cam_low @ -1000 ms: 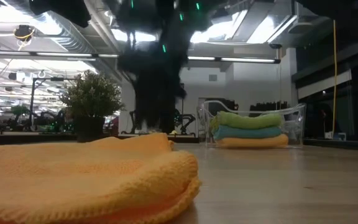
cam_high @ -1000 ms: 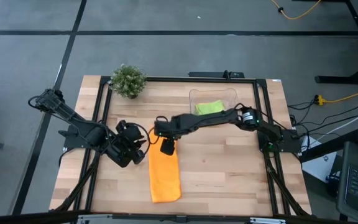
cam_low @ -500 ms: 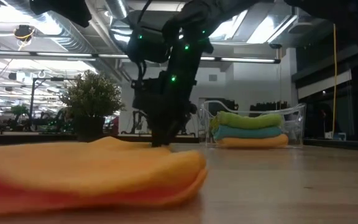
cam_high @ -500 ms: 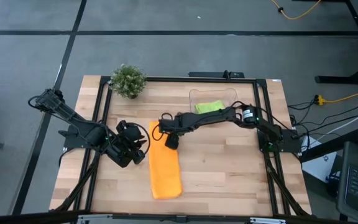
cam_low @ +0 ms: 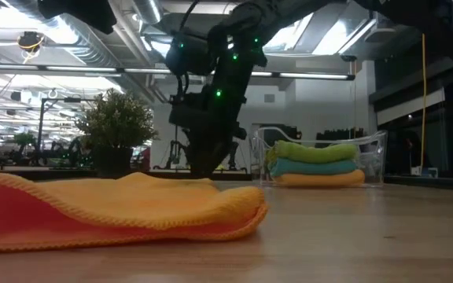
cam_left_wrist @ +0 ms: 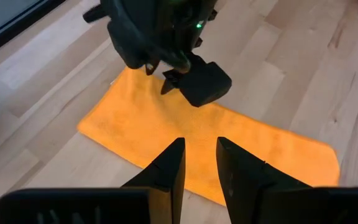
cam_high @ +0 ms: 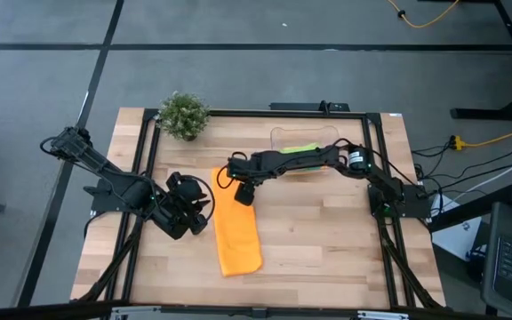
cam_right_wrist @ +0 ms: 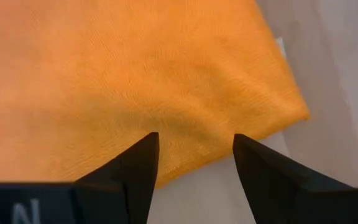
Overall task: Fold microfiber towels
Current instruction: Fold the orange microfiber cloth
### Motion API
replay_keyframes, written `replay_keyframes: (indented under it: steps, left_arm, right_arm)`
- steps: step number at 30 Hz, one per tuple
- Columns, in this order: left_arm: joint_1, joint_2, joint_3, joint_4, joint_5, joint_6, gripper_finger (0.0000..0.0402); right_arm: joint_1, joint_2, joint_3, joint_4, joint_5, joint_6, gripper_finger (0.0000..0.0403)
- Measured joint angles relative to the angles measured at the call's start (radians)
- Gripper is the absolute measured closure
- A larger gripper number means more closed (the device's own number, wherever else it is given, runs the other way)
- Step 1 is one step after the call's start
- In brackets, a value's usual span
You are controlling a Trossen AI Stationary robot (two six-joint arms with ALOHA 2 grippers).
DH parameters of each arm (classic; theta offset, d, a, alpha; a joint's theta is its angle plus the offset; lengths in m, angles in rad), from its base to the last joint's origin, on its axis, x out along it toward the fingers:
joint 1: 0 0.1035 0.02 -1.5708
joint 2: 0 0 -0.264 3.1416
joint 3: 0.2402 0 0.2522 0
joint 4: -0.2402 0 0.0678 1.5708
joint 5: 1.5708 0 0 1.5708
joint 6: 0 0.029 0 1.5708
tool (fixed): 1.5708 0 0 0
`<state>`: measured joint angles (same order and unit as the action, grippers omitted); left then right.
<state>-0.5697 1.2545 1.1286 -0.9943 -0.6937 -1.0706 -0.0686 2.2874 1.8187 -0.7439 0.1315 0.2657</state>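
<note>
High view: folded orange towel (cam_high: 237, 236) lies flat; right tool (cam_high: 244, 193) released above it.

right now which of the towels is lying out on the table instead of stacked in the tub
The long orange towel lies folded on the bare wood, under the right gripper. The green towel, teal towel and the other orange towel sit stacked in the clear tub.

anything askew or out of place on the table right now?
Only the orange towel: it lies skewed to the table edges, and the low view shows one end lifted. The right gripper hovers open over its far end; the left gripper waits beside it.
</note>
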Motion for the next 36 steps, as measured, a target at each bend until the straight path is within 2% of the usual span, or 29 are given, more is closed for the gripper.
replay_keyframes:
  steps: [6,8,11,20,24,30,36]
  left_arm:
    - [0.000,0.000,0.000,0.001,-0.001,0.000,0.0318]
    - [0.000,0.000,0.000,0.001,-0.001,0.000,0.0318]
    - [0.000,0.000,0.000,0.003,-0.002,0.000,0.0318]
    - [-0.001,0.000,0.000,0.005,-0.001,0.000,0.0318]
    - [-0.001,0.000,0.000,0.004,0.000,0.006,0.0318]
    - [-0.001,0.000,0.000,-0.009,0.000,0.008,0.0318]
    - [0.000,0.000,0.000,-0.016,0.000,0.008,0.0318]
  right_arm:
    - [0.009,-0.031,0.000,0.059,0.002,-0.037,0.0194]
    - [0.012,-0.030,0.000,0.108,-0.032,-0.075,0.0194]
    - [0.024,-0.013,0.000,0.211,-0.070,-0.081,0.0194]
    - [0.062,0.006,-0.004,0.536,-0.075,-0.103,0.0194]
    - [0.066,0.007,-0.007,0.538,-0.066,-0.079,0.0194]
    - [0.112,-0.022,-0.090,0.483,-0.072,-0.037,0.0194]
    - [0.177,-0.125,-0.212,0.469,0.102,-0.074,0.0194]
